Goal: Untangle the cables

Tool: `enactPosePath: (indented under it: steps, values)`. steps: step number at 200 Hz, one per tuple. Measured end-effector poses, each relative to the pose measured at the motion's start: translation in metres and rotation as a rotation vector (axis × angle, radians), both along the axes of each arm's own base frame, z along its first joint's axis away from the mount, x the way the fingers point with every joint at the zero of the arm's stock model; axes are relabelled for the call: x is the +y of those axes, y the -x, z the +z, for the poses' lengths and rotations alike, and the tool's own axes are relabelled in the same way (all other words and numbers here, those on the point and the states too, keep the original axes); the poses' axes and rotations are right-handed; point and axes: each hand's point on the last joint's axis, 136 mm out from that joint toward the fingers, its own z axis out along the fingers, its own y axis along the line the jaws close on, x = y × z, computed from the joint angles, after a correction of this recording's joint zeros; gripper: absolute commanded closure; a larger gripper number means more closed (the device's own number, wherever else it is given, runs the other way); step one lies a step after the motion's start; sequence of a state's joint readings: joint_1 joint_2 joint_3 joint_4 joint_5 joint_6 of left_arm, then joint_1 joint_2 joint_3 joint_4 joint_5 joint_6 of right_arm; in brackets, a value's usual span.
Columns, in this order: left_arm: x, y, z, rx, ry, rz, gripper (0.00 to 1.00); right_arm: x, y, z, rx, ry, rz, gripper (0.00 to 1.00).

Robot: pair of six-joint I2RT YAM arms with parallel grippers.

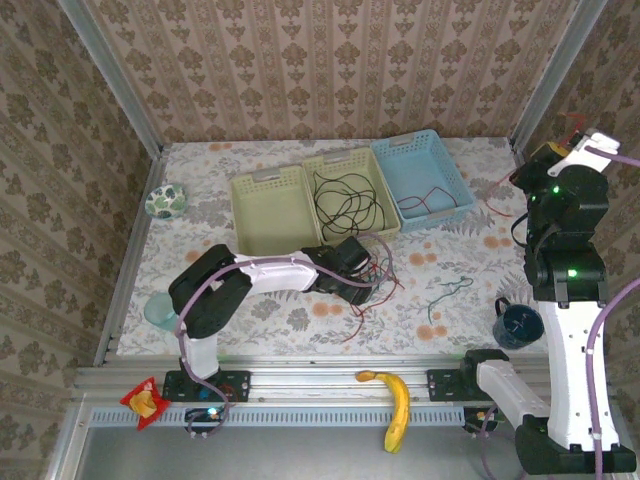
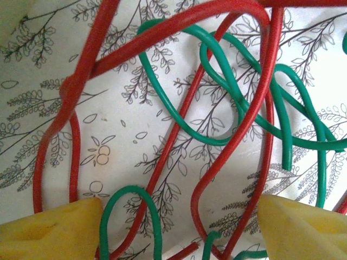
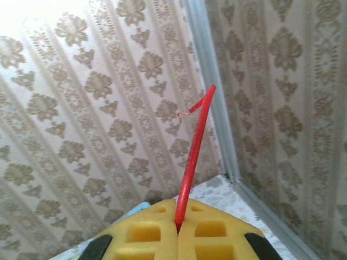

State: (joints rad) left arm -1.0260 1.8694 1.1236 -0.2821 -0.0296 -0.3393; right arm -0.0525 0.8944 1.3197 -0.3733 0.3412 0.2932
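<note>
Back wall (image 1: pixel 330 60): at 12 o'clock, papered in beige vertical stripes with brown damask motifs.
Left wall (image 1: pixel 50 150): at 9 o'clock, same paper.
Right wall (image 1: pixel 620 90): at 3 o'clock, same paper.
Corner posts: pale metal, one at 11 o'clock (image 1: pixel 110 75), one at 1 o'clock (image 1: pixel 560 70), rising from the table's rear corners.
Table cover (image 1: pixel 470 250): white cloth printed with grey leafy sprigs and orange fruit, spread wall to wall.
Front rail (image 1: pixel 300 375): at 6 o'clock, silver slotted metal along the near edge.
Light: soft and even; brightest toward 10 o'clock in the right wrist view, washing out the wallpaper there.
</note>
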Motion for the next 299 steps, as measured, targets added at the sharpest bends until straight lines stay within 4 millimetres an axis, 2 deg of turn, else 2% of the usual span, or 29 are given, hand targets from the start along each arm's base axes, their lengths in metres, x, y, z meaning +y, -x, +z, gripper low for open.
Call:
enactPosePath:
  steps: [22,40,79,91,105,144,168,188,210,226,247,268,299]
  values:
    - [0.001,0.001,0.000,0.003,-0.004,0.000,0.24,0.014,-0.014,0.002,0.004,-0.002,0.067,1.00]
    - [0.002,0.001,0.000,0.003,-0.005,0.000,0.24,0.036,-0.030,0.008,0.005,0.009,0.142,1.00]
    - [0.005,0.002,0.001,0.004,-0.005,0.001,0.24,0.121,-0.055,0.022,0.027,0.132,0.363,1.00]
    - [0.007,0.004,0.001,0.006,-0.006,0.004,0.24,0.141,-0.062,0.025,0.036,0.173,0.398,1.00]
    - [0.010,0.006,0.001,0.007,-0.005,0.007,0.23,0.155,-0.073,0.027,0.050,0.210,0.407,1.00]
    - [0.013,0.008,0.001,0.012,-0.003,0.018,0.23,0.166,-0.111,0.040,0.062,0.251,0.353,1.00]
    - [0.014,0.007,0.001,0.015,-0.001,0.025,0.23,0.168,-0.135,0.054,0.044,0.261,0.291,1.00]
    - [0.015,0.007,0.001,0.020,0.003,0.027,0.22,0.165,-0.158,0.056,0.056,0.276,0.211,1.00]
    - [0.015,0.007,0.001,0.021,0.003,0.027,0.21,0.164,-0.185,0.035,0.121,0.326,0.123,1.00]
    - [0.014,0.007,0.001,0.021,0.003,0.027,0.21,0.170,-0.201,0.008,0.194,0.432,0.074,1.00]
    - [0.014,0.008,0.001,0.022,0.005,0.026,0.21,0.184,-0.210,-0.028,0.293,0.546,0.086,1.00]
    - [0.014,0.008,0.001,0.023,0.006,0.025,0.20,0.192,-0.211,-0.032,0.316,0.605,0.102,1.00]
    - [0.014,0.008,0.002,0.025,0.009,0.024,0.19,0.190,-0.210,-0.021,0.316,0.650,0.102,1.00]
